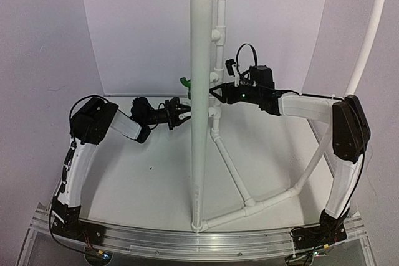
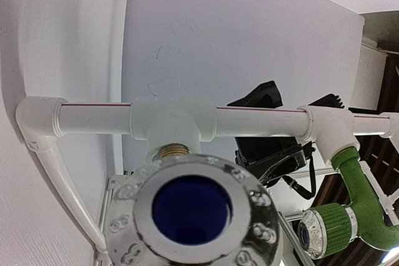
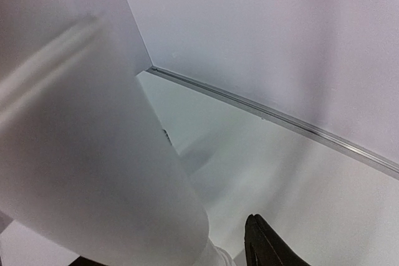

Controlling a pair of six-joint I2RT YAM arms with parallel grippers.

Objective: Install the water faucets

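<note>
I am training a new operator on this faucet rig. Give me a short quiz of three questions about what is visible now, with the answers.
1. True or false: the green faucet is already joined to a tee of the thin pipe.
2. Multiple choice: the round centre of the white faucet is A) red, B) blue, C) yellow.
3. Short answer: in the top view, which gripper is on the green faucet's side of the thick pipe?

Key: 1 true; 2 B; 3 the left gripper.
</note>
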